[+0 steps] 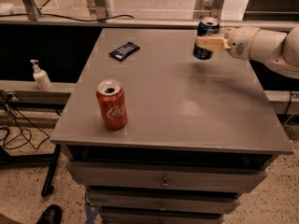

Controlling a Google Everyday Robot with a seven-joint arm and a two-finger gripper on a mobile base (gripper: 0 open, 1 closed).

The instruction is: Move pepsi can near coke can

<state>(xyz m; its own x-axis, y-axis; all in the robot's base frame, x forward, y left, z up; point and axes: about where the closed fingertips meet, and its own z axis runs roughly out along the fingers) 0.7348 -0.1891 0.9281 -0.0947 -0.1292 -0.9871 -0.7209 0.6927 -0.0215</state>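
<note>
Claw (pixel 208 44) sits clamped on the pepsi can (pixel 207 29) at the far right of the counter (pixel 187 106), seemingly just off the surface, and should carry it upright and low toward the near left, setting it down just beside the coke can (pixel 112 105) without knocking it.

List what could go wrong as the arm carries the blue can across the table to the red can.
1. The gripper holds the pepsi can at the table's far right with its fingers around the can's middle. A quick swing might make it slip or tilt.
2. The coke can stands near the front left edge of the table. Overshooting could knock it off.
3. A path that swings wide toward the back could catch the snack packet.
</note>
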